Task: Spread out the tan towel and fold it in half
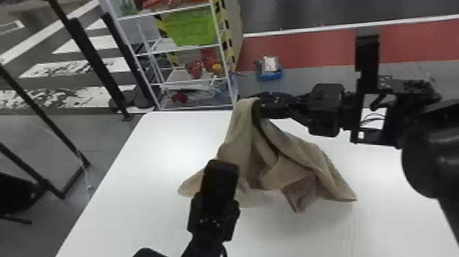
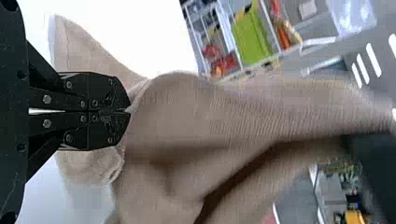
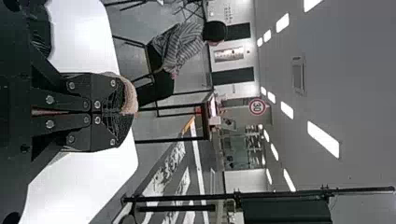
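The tan towel hangs bunched over the white table, its top raised at the right gripper and its lower folds spreading to both sides. In the right wrist view, the right gripper is shut on a rounded edge of the towel. The left gripper stands in front of the towel's left part. Seen from the left wrist, the left gripper has its fingers together against the towel, pinching a fold of it.
The white table extends around the towel. Behind its far edge stand a wire shelf with a green bin and a blue item on the floor. Black metal frames are at the left.
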`<state>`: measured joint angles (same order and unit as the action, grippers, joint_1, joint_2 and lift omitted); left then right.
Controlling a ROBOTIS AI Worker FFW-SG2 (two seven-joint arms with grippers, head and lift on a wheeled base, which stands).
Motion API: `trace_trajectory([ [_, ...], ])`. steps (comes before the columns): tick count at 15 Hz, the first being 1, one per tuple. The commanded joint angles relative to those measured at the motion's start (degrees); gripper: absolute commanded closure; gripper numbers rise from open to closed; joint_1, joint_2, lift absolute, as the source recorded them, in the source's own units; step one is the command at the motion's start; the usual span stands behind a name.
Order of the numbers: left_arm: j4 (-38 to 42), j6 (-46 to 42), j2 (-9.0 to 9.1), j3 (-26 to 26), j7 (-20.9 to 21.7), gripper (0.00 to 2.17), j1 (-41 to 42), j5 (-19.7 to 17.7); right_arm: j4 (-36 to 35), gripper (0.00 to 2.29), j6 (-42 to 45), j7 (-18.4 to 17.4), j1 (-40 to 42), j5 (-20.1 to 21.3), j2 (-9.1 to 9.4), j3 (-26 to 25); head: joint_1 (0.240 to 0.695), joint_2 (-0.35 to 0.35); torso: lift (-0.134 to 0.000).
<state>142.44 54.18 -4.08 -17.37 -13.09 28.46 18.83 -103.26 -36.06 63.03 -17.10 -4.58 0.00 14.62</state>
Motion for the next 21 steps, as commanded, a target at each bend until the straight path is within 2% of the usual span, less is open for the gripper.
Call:
trace_trajectory([
  [1,3.9,-0.1,-0.14,6.1,0.9,2.14,1.4,0.1,-2.7,2.26,-2.2,2.1,1.6,1.3,0.05,0.6,0.695,0.328,-0.124],
  [3,5.9,-0.1,-0.14,9.4,2.8,2.14,1.6,0.1,-3.0,2.26,-2.9,4.7,2.6,3.9,-1.93,1.1,0.695,0.350,-0.124],
  [4,6.4,0.1,-0.14,10.2,3.1,2.14,1.5,0.3,-3.0,2.26,-2.9,5.8,2.8,6.7,-2.46,1.3,0.695,0.350,-0.124],
  [8,4.6,0.8,0.39,10.5,4.8,2.14,-1.3,3.4,0.2,2.20,1.8,7.1,4.9,17.1,-3.60,6.3,0.695,0.350,-0.124],
  [9,3.7,1.5,0.48,10.5,5.7,2.14,-2.4,4.4,1.5,2.07,2.5,7.1,5.1,17.9,-3.96,7.0,0.695,0.350,-0.124],
  [10,3.3,1.9,0.57,10.5,5.7,2.14,-3.1,4.8,1.7,1.69,2.7,7.3,5.7,17.8,-3.96,6.9,0.695,0.350,-0.124],
  [12,2.6,2.4,0.57,10.4,6.0,2.14,-3.8,5.1,0.9,0.31,4.6,9.1,7.7,17.9,-4.13,5.7,0.695,0.350,-0.124],
  [13,2.3,2.4,0.57,10.2,6.0,2.14,-3.9,5.1,-0.2,0.08,4.8,10.0,8.3,18.7,-4.57,5.4,0.695,0.350,-0.124],
  [14,1.6,2.4,0.57,10.0,6.1,2.14,-4.5,5.2,-1.5,0.07,4.8,10.3,9.2,19.4,-5.63,4.4,0.695,0.350,-0.124],
  [16,0.4,2.4,0.57,9.9,6.1,2.14,-5.1,5.3,-4.0,0.10,5.0,13.3,10.2,20.6,-8.09,2.3,0.695,0.350,-0.124],
  [17,-0.1,2.4,0.57,9.9,6.1,2.14,-5.3,5.4,-6.0,0.13,5.5,15.3,10.7,21.3,-10.20,0.9,0.695,0.350,-0.124],
  [18,-0.3,2.4,0.57,9.9,6.1,2.14,-5.3,5.4,-7.1,0.14,5.5,15.3,10.9,21.8,-11.51,-0.6,0.695,0.350,-0.124],
  [21,-1.6,2.4,0.57,9.9,6.1,2.14,-6.3,5.3,-9.4,0.16,6.9,15.3,10.9,24.5,-11.87,-7.1,0.695,0.350,-0.124],
])
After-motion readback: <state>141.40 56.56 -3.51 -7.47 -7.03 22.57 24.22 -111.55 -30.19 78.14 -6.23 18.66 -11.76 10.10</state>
